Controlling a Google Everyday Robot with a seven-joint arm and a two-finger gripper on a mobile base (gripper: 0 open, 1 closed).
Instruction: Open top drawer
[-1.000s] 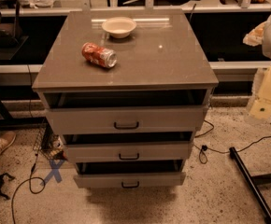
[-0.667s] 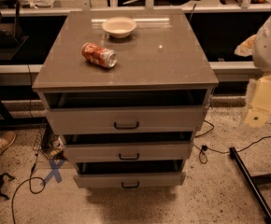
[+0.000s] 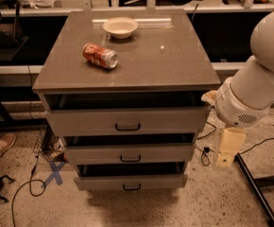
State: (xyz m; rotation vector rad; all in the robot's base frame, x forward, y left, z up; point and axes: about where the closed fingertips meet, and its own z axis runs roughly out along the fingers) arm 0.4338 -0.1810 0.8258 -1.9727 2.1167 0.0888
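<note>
Although the top drawer (image 3: 80,123) sits just under the cabinet top (image 3: 165,65), barely out, nothing touches its black handle (image 3: 127,126). The gripper (image 3: 227,150) hangs well apart at right; spread or pressed together, I cannot tell. This looks like the approach step, and next it must reach left to the handle.

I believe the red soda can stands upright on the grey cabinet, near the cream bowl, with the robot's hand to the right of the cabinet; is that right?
Not quite: in the camera view the red soda can lies on its side on the grey cabinet. The cream bowl is near it, and the hand hangs to the right of the cabinet.
</note>
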